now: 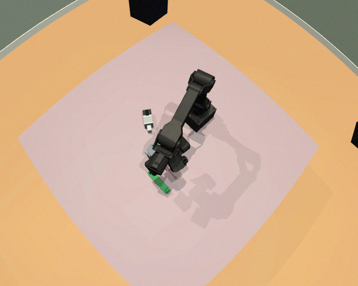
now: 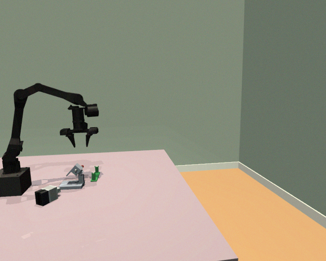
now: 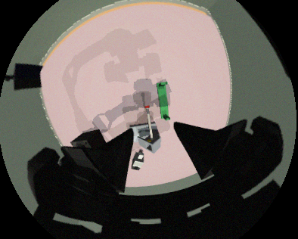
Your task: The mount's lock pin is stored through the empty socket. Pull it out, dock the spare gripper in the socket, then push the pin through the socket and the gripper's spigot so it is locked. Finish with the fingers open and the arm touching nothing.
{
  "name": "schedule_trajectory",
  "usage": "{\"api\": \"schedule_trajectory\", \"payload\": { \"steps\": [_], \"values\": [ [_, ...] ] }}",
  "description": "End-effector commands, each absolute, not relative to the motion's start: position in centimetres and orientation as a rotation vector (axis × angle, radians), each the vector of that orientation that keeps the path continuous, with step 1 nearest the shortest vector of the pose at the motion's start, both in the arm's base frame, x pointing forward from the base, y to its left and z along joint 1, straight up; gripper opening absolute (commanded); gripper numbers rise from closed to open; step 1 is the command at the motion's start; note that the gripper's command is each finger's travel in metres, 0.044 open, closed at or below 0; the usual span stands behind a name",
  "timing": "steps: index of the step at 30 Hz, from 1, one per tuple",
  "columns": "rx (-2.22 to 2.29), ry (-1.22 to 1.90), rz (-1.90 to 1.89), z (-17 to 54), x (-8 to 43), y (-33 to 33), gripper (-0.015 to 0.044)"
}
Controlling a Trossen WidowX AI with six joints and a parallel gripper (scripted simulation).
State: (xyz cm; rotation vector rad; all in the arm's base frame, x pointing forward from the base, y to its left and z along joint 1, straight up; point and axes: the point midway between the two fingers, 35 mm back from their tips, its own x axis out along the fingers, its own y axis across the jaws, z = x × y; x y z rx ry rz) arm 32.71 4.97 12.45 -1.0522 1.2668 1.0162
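My gripper [image 2: 81,146] [image 3: 153,128] is open and empty, pointing down, high above the grey mount and its pin. The grey mount [image 2: 71,186] [image 3: 152,146] has a tilted socket on an upright; in the top view the arm covers most of it, with a corner of the mount [image 1: 150,151] showing. The white lock pin [image 3: 150,122] is through the socket, its long shaft and red tip [image 3: 147,107] [image 1: 169,169] [image 2: 82,166] sticking out. The spare gripper [image 1: 147,119] [image 2: 47,195] [image 3: 138,160], a black and white block with a narrow white spigot, lies on the table beside the mount.
A green rack [image 1: 159,183] [image 2: 95,176] [image 3: 162,99] with a raised post at each end stands near the mount, on the pin's red-tip side. The arm's base [image 1: 200,117] [image 2: 16,181] stands on the pink table. Dark blocks [image 1: 148,10] [image 3: 28,76] are beyond the table.
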Motion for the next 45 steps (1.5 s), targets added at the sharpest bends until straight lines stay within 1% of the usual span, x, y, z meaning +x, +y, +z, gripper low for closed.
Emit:
{"api": "schedule_trajectory", "payload": {
  "steps": [1, 8, 45],
  "values": [
    [-1.058, 1.280, 1.028, 11.5, 32.7, 4.7, 0.0300],
    [-1.058, 1.281, 1.028, 5.4, 32.3, 4.2, 0.0300],
    [-1.058, 1.281, 1.029, -0.1, 32.7, 4.4, 0.0300]
  ]
}}
